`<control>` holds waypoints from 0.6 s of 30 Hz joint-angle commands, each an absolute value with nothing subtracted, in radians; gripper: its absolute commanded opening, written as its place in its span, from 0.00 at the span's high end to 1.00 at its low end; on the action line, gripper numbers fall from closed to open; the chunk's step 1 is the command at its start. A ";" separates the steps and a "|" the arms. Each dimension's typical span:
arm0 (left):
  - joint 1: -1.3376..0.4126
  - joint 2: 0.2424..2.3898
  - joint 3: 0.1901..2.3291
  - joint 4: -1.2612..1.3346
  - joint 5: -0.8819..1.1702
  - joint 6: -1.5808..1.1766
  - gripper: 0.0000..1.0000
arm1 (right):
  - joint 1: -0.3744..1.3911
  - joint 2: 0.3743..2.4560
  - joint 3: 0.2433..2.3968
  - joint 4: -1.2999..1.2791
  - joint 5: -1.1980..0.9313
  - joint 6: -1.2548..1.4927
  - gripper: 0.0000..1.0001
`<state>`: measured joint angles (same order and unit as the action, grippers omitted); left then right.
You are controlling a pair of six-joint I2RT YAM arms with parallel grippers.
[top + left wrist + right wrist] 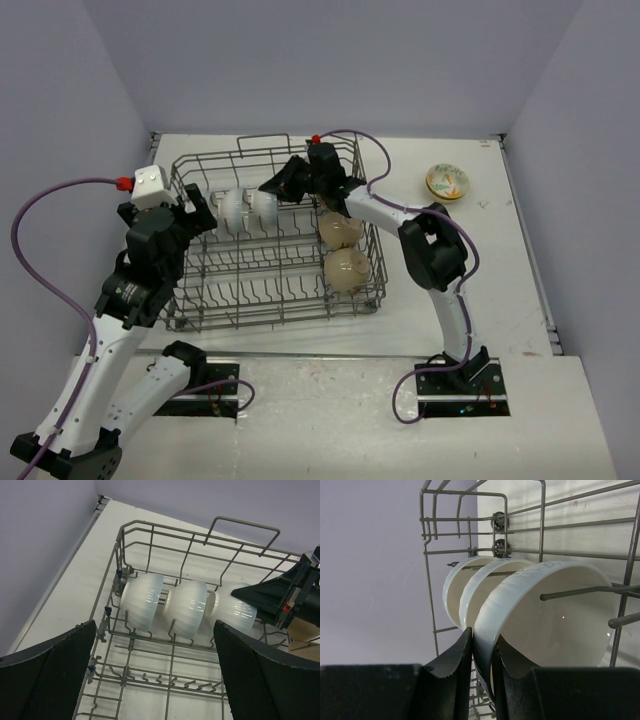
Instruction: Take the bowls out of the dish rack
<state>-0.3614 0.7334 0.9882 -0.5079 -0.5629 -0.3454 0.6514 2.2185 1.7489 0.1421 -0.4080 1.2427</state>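
the right gripper [482, 639] pinches narrow on the rim of the nearest white bowl [555, 615], one finger inside, one outside. that bowl stands on edge, last in a row of three in the dish rack's [280, 305] far lane, close against its neighbour [485, 587]. step in hand, i judge: lifting it out. the next move calls for a straight pull off the tine [580, 591] crossing its inside, then up over the rack wires. the left gripper [198, 216] hovers wide open at the rack's left wall; open table [500, 260] lies right, by the yellow bowl [447, 181].
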 commanded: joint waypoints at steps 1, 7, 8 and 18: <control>-0.367 0.733 0.988 -0.459 -0.577 -0.318 0.00 | 0.630 1.967 1.819 0.606 -0.449 1.338 1.00; -0.367 0.733 0.986 -0.457 -0.574 -0.318 0.00 | 0.630 1.965 1.838 0.609 -0.460 1.357 1.00; -0.367 0.735 0.986 -0.459 -0.574 -0.318 0.00 | 0.632 1.965 1.841 0.609 -0.462 1.359 1.00; -0.367 0.733 0.985 -0.457 -0.574 -0.318 0.00 | 0.630 1.954 1.868 0.597 -0.469 1.368 1.00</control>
<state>-0.3614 0.7338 0.9878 -0.5079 -0.5625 -0.3435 0.6468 2.2135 1.7458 0.1436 -0.4091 1.2659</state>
